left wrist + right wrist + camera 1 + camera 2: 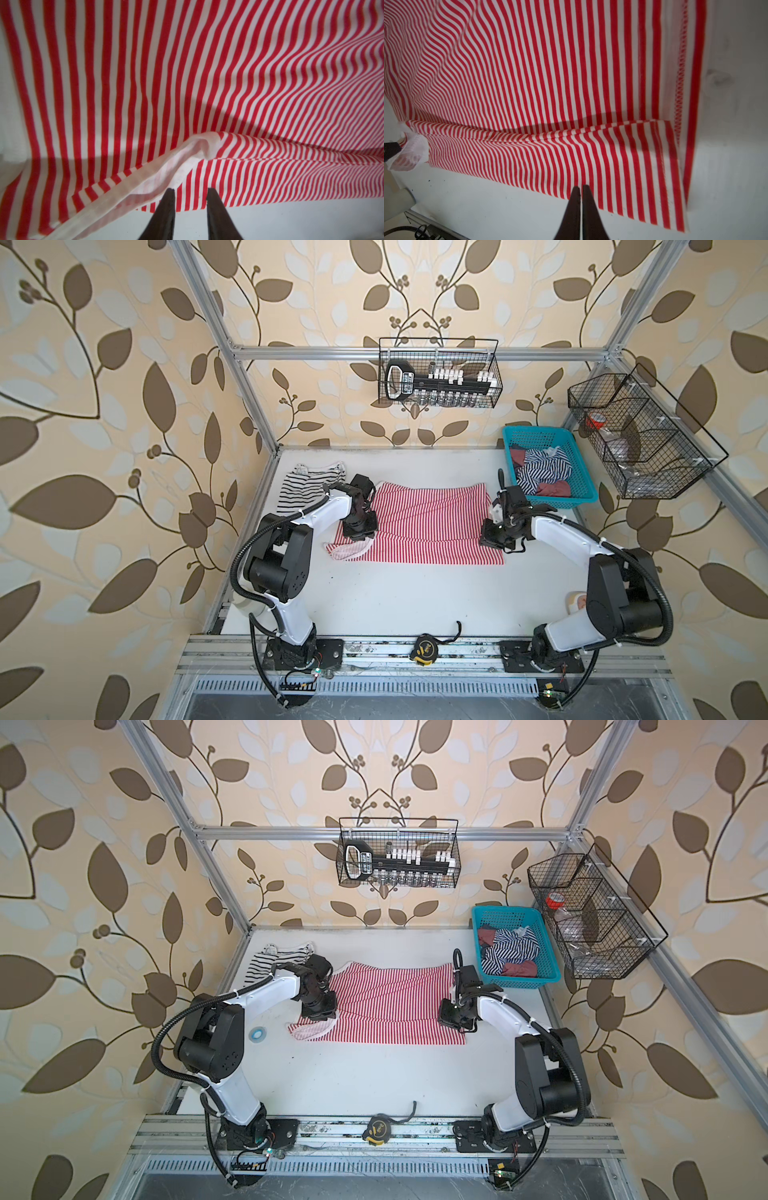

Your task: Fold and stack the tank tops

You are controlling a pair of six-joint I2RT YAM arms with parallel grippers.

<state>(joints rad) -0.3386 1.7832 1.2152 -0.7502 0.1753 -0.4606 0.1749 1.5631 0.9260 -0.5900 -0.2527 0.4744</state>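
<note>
Left gripper [190, 193], jaws narrowly apart, straddles the near edge of the red-and-white tank top [432, 518] just beside its white trim [128, 185], while the right gripper [580, 188], jaws pressed together, appears to nip the same near edge close to the hem [681, 83]. Spread on the white table [415, 605], the garment lies with its long axis running side to side between the two arms, strap end toward the left arm, hem toward the right, stripes crossing the short way; a narrow band along the near side is doubled over. From both grippers the bulk of the cloth stretches away toward the back wall, so the coming fold looks likely to carry that edge rearward across the short axis, each arm serving its own end. A black-and-white tank top [309, 485] sits at the rear left of the table, just beyond the left arm; a navy-and-white tank top [540, 466] lies crumpled in the turquoise basket [557, 499] at rear right
</note>
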